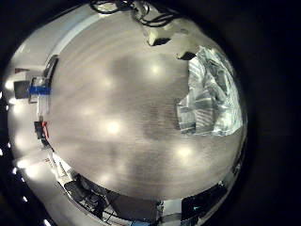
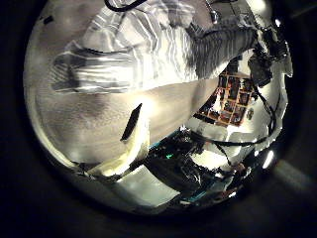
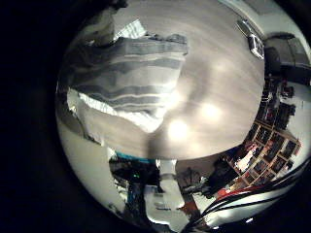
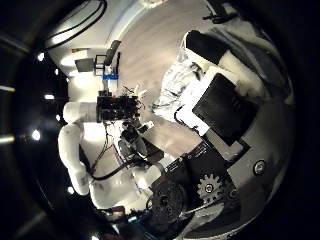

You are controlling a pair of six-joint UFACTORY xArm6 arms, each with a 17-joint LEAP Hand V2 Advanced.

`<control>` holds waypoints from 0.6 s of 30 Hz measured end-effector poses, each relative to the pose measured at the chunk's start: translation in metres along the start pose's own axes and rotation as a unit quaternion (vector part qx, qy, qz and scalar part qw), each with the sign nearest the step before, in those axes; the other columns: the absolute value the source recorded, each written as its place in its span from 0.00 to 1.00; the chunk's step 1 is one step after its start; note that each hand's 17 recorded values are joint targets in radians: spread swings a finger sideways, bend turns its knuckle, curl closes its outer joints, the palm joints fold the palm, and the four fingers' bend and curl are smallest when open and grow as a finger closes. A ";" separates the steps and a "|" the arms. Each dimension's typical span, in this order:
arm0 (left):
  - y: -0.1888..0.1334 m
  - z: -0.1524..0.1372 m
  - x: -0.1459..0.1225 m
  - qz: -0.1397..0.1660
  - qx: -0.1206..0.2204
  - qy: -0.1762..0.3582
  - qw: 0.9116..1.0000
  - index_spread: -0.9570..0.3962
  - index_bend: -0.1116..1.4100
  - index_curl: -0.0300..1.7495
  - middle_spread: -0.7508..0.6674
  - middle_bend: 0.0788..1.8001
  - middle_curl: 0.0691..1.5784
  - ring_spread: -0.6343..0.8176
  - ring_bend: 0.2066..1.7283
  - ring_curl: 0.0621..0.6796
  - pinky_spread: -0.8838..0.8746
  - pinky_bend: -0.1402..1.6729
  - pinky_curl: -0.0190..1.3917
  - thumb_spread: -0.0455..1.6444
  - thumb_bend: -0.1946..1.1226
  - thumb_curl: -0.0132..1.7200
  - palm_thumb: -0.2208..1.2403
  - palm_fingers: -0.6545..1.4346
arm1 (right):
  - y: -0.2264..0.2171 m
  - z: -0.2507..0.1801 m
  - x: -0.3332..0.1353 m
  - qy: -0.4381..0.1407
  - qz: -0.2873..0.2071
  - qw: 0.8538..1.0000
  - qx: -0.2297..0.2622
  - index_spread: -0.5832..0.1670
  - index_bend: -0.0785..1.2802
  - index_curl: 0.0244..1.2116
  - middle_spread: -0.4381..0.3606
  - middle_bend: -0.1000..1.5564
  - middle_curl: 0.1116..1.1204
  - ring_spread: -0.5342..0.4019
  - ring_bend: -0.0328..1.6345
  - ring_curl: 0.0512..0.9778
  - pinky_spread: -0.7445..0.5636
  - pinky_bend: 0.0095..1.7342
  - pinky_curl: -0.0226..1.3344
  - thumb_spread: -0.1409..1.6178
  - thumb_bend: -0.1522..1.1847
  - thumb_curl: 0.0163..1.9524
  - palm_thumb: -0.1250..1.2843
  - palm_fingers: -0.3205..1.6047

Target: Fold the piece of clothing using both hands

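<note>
The left hand (image 2: 127, 151) hangs over the table (image 1: 113, 94), with its thumb side facing the cloth (image 2: 149, 55). The striped cloth lies flat on the table and is partly bunched up. I cannot tell if this hand is open or closed, as only a few finger tips show. The cloth lies between the two hands, likely so that each can take one side for the fold. The right hand (image 4: 222, 108) is low and close over the cloth (it fills much of that palm's view). One finger sits right beside a crumpled edge. I cannot tell if it grips the cloth yet.
</note>
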State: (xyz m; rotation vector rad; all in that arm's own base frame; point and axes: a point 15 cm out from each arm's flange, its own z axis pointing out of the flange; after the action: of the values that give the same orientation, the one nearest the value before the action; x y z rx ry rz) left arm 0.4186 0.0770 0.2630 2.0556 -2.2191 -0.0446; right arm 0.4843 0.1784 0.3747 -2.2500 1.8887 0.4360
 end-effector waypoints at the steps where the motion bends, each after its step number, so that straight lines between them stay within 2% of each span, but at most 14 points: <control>1: 0.003 -0.004 -0.014 -0.012 0.005 0.000 1.000 0.71 0.19 0.23 0.67 0.06 0.16 0.65 0.31 0.26 0.70 0.30 0.26 0.69 0.14 0.18 0.42 0.38 | -0.003 0.004 -0.008 0.000 -0.006 1.000 0.003 0.47 0.93 0.58 0.40 0.88 0.55 0.37 0.88 0.62 0.38 0.74 0.50 0.67 0.11 0.41 0.82 0.79; 7: 0.032 -0.028 -0.064 -0.047 0.027 0.000 0.999 0.71 0.19 0.23 0.67 0.06 0.16 0.64 0.31 0.26 0.70 0.30 0.26 0.69 0.13 0.18 0.42 0.38 | -0.027 0.041 -0.067 -0.009 -0.041 0.999 0.026 0.48 0.93 0.57 0.40 0.88 0.54 0.38 0.88 0.62 0.38 0.74 0.50 0.66 0.11 0.42 0.81 0.79; 10: 0.042 -0.030 -0.067 -0.050 0.028 -0.001 0.998 0.71 0.19 0.22 0.67 0.06 0.16 0.64 0.31 0.26 0.70 0.30 0.26 0.69 0.13 0.18 0.43 0.38 | -0.039 0.065 -0.091 -0.023 -0.052 0.998 0.031 0.48 0.93 0.57 0.40 0.88 0.54 0.38 0.88 0.62 0.37 0.73 0.51 0.66 0.10 0.42 0.79 0.79; 13: 0.053 -0.024 -0.069 -0.055 0.022 -0.001 0.998 0.71 0.19 0.23 0.66 0.06 0.16 0.64 0.31 0.26 0.70 0.30 0.26 0.69 0.13 0.18 0.43 0.38 | -0.043 0.090 -0.106 -0.040 -0.053 0.998 0.018 0.47 0.91 0.55 0.39 0.86 0.52 0.37 0.88 0.60 0.35 0.71 0.49 0.66 0.08 0.41 0.70 0.80; 15: 0.062 -0.024 -0.073 -0.057 0.021 -0.003 0.998 0.71 0.19 0.23 0.66 0.06 0.16 0.64 0.31 0.26 0.70 0.30 0.26 0.69 0.13 0.18 0.43 0.38 | -0.044 0.104 -0.110 -0.040 -0.060 0.997 0.010 0.44 0.81 0.52 0.38 0.83 0.49 0.35 0.85 0.56 0.27 0.65 0.46 0.67 0.08 0.39 0.63 0.74; 16: 0.065 -0.024 -0.074 -0.059 0.022 -0.003 0.998 0.71 0.19 0.23 0.66 0.06 0.16 0.64 0.31 0.26 0.70 0.30 0.26 0.69 0.13 0.18 0.43 0.38 | -0.043 0.108 -0.109 -0.040 -0.061 0.997 0.006 0.41 0.73 0.50 0.36 0.80 0.47 0.33 0.84 0.54 0.24 0.64 0.44 0.68 0.08 0.38 0.61 0.67; 18: 0.071 -0.023 -0.074 -0.062 0.022 -0.001 0.998 0.71 0.19 0.23 0.66 0.06 0.16 0.64 0.31 0.26 0.70 0.30 0.26 0.69 0.13 0.18 0.43 0.38 | -0.041 0.112 -0.106 -0.042 -0.072 0.997 -0.003 0.37 0.61 0.47 0.34 0.74 0.44 0.31 0.82 0.52 0.22 0.66 0.44 0.69 0.09 0.37 0.60 0.58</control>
State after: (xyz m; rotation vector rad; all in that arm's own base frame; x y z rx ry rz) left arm 0.3560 0.1577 0.2877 2.2148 -2.1095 -0.0100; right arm 0.4958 0.3201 0.3020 -2.3138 1.6742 0.5051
